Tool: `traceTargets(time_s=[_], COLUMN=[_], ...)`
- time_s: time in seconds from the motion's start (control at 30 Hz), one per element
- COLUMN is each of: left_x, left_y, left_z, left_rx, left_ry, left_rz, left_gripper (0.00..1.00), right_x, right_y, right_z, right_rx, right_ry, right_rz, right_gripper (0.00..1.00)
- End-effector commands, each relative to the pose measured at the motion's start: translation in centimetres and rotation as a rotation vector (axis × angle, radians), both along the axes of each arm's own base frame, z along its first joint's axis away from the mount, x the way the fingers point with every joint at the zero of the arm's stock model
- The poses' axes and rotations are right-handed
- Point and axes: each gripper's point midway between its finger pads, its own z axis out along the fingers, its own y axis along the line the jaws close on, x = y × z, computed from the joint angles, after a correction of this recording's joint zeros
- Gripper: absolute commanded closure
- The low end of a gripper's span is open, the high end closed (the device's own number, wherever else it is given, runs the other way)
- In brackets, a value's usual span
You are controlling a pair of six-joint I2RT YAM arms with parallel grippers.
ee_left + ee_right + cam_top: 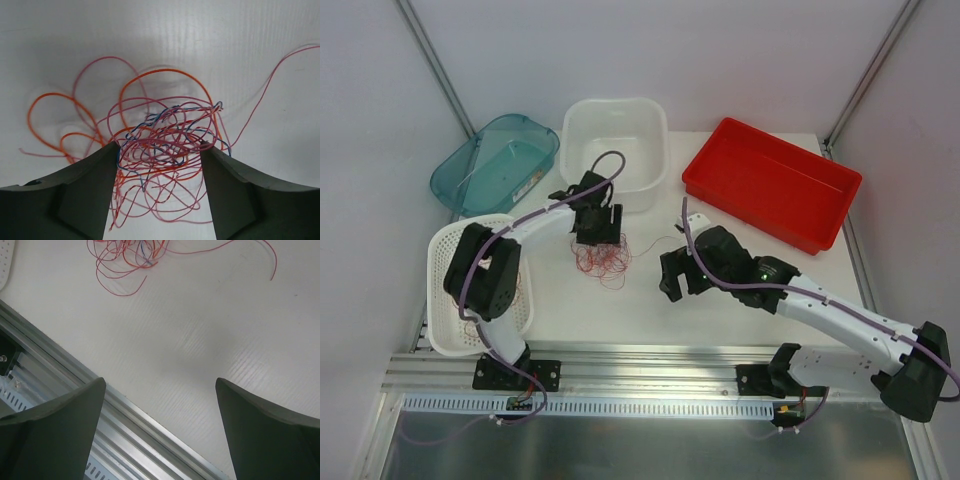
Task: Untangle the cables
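The cables [603, 258] are a fist-sized tangle of hair-thin red, orange, pink and blue wires on the white table, with loops spreading out from it. My left gripper [596, 230] hangs right over the tangle. In the left wrist view it [161, 155] is open, and the tangle [165, 127] lies between its fingertips. My right gripper [672, 280] is to the right of the tangle, open and empty. In the right wrist view it [160, 382] is above bare table, with the cables [127, 252] at the top edge and one red strand [272, 270] trailing right.
A white tub [620, 120] stands behind the tangle, a teal clear bin [535, 130] at the back left, a red tray [720, 185] at the back right. A white perforated basket [440, 250] stands at the left. An aluminium rail [650, 365] runs along the near edge.
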Motion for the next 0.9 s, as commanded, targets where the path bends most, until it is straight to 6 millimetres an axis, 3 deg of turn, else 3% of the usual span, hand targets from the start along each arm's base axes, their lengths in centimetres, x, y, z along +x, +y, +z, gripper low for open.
traceTargets(time_s=[0.0,0.07,0.13,0.23,0.33,0.47,0.6,0.73,0.87], left_x=[0.0,-0.6,-2.4,-6.2,-8.5,-8.5,-8.2,-8.9,-9.8], left_y=[-5.5,-8.2,-11.9,-17.1,-19.3,-18.2,-16.4,-14.4,-13.0], left_z=[-0.1,0.3,0.7,1.9,3.2,4.8,6.3,5.3,4.4], left_rx=[-0.024,-0.057,-0.092,-0.162,-0.193,-0.197,-0.184,-0.149,-0.136], left_ry=[-0.021,-0.024,-0.020,-0.019,-0.029,-0.070,-0.133,-0.127,-0.106], left_rz=[-0.145,-0.204,-0.289,-0.412,-0.438,-0.365,-0.290,-0.242,-0.209], left_gripper=[0.37,0.42,0.50,0.51,0.45,0.35,0.23,0.18,0.17], right_x=[0.1,0.4,1.2,1.9,2.2,2.0,1.9,1.7,1.7], right_y=[-1.1,-1.8,-3.0,-5.3,-7.5,-8.9,-9.0,-8.8,-7.4], right_z=[0.7,0.9,1.3,2.4,3.8,4.7,3.3,0.9,-1.7], right_rx=[0.010,0.004,-0.003,0.002,0.015,0.038,0.019,0.008,0.017], right_ry=[-0.033,-0.053,-0.096,-0.181,-0.252,-0.291,-0.246,-0.151,-0.046], right_rz=[-0.049,-0.085,-0.156,-0.244,-0.319,-0.353,-0.385,-0.469,-0.517], right_gripper=[0.03,0.03,0.03,0.04,0.04,0.03,0.03,0.03,0.03])
